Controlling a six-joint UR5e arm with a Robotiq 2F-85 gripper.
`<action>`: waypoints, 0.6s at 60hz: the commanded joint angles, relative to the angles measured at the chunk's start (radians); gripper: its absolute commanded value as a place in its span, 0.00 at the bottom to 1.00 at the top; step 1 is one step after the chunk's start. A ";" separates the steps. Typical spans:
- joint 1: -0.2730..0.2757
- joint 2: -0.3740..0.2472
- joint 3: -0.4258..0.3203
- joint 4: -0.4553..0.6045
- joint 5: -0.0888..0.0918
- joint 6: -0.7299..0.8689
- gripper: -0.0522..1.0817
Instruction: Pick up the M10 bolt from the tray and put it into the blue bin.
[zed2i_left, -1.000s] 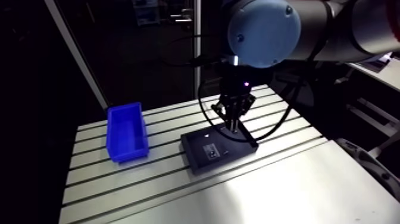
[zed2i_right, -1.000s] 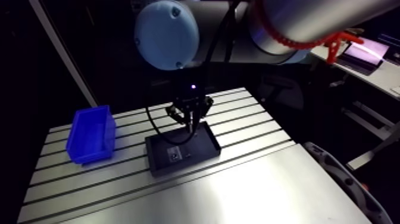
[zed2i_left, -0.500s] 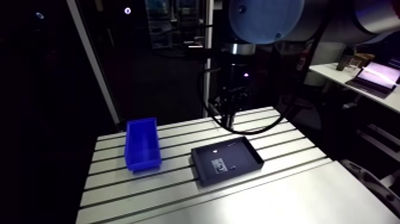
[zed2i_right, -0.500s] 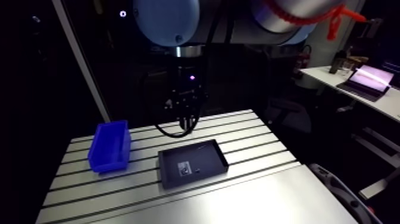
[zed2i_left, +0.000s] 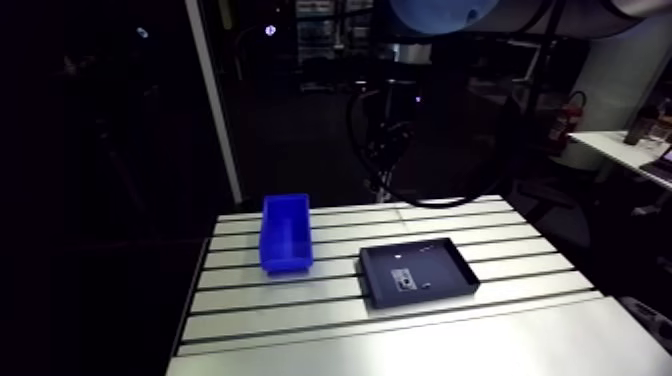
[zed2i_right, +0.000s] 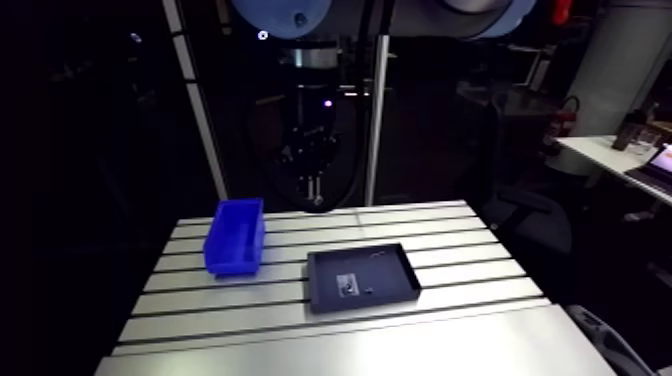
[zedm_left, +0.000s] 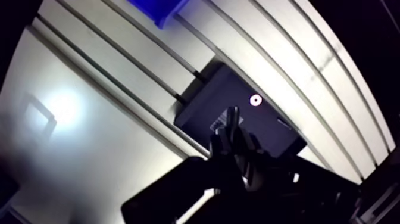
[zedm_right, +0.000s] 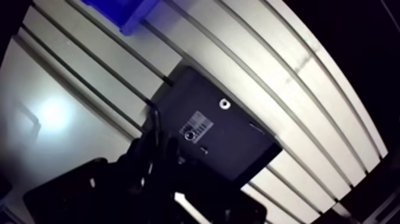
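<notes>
Gripper (zedm_left: 233, 119) fingers pressed together, hanging high over the tray (zedm_left: 205, 101). Too dark to tell whether the M10 bolt is pinched there or lies among the small parts on the tray floor, near a bright ring (zedm_left: 255, 99). Blue bin (zedm_left: 159, 7) sits to the left of the gripper, apart from the tray on the slotted table (zedm_left: 119, 71). Next move probably heads that way.

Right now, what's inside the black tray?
The black tray holds a barcode label, a bright ring-shaped part and a round part beside the label, too small to name. The gripper hides a strip of its floor.
</notes>
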 joint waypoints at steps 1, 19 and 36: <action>0.071 0.012 -0.036 0.009 -0.001 -0.157 0.97; 0.097 0.058 -0.046 0.000 -0.015 -0.289 0.97; 0.153 0.120 -0.090 -0.008 -0.056 -0.347 0.97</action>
